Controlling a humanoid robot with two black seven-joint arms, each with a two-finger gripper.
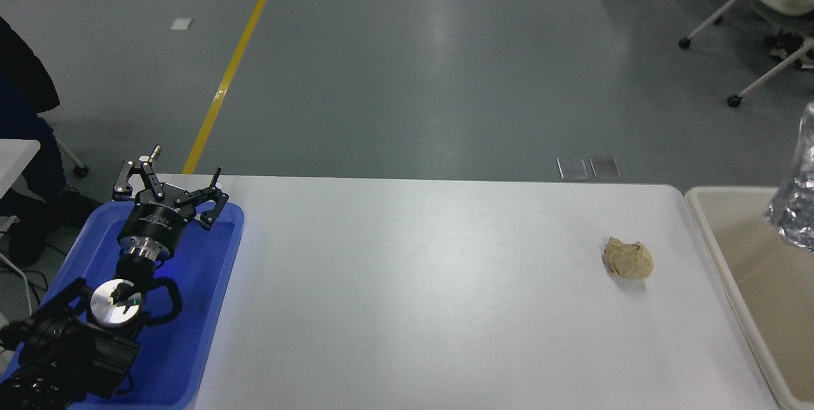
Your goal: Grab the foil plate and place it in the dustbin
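Resting over the blue tray (210, 308) at my far left, my left gripper (170, 189) is spread wide; right of it lies a paper ball (627, 258), then the foil plate (796, 206) above the dustbin (712, 232); my right gripper is out of sight

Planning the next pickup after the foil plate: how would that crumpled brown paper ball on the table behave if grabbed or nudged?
The paper ball looks loosely crumpled, so it is probably very light and would squash under a firm squeeze. Its lumpy, creased surface likely gives decent grip. Being irregular rather than round, it would probably skid or tumble briefly on the smooth white table rather than roll far.
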